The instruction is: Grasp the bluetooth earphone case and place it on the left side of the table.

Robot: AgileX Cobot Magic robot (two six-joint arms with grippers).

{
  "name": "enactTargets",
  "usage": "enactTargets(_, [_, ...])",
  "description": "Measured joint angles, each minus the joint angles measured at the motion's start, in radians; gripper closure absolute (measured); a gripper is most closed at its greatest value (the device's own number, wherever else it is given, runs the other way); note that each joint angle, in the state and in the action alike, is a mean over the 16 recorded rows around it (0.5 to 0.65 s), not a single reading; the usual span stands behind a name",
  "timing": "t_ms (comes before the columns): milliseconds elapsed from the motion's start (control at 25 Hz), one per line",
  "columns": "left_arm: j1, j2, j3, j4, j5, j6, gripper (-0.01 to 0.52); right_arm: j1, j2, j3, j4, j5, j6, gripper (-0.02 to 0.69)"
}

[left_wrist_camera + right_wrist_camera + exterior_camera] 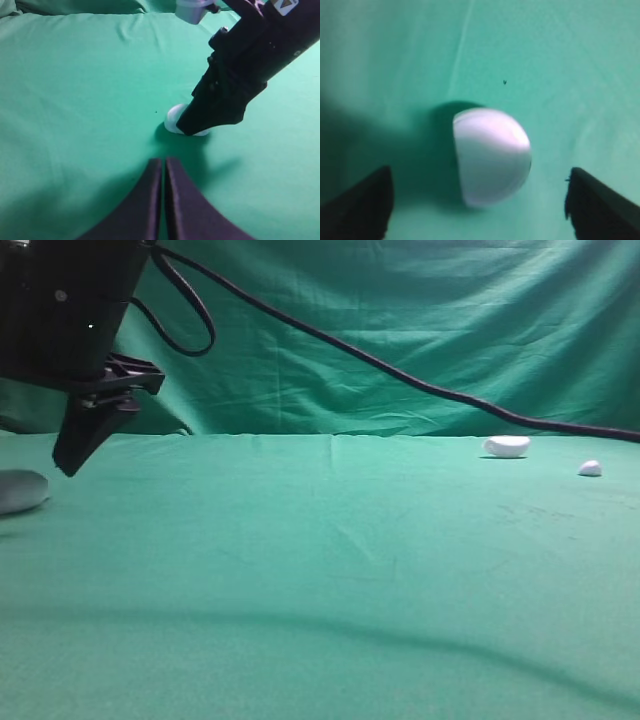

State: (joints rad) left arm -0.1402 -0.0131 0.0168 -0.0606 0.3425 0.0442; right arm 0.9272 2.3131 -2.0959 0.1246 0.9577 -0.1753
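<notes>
The bluetooth earphone case (20, 490), a smooth white rounded oblong, lies on the green table (330, 570) at the far left edge. My right gripper (75, 455) has reached across to the left and hangs just above and to the right of the case, apart from it. In the right wrist view the case (492, 155) lies on the cloth between the wide-open fingers of the right gripper (480, 170). My left gripper (164, 167) is shut and empty. It points at the case (172, 116), which is partly hidden behind the right gripper (210, 112).
A white half-moon piece (507, 446) and a tiny white pebble-like piece (590, 468) lie at the far right back. A black cable (400, 375) runs from the right arm across the green backdrop.
</notes>
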Motion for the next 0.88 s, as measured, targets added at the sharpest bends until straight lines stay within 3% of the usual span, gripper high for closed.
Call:
enactTargets(320, [0.000,0.000,0.000,0.000,0.000,0.000,0.514,-0.021,-0.128,-0.083,-0.011,0.231,0.133,0.546])
enactTargets(440, [0.000,0.000,0.000,0.000,0.000,0.000,0.514,-0.034,-0.194,-0.079,-0.014,0.276,0.163,0.627])
enactTargets(600, [0.000,0.000,0.000,0.000,0.000,0.000,0.514,-0.052,-0.305,-0.013,-0.018,0.290,0.174,0.663])
enactTargets(880, [0.000,0.000,0.000,0.000,0.000,0.000,0.514,-0.072,-0.556,0.228,-0.032,0.295,0.192,0.665])
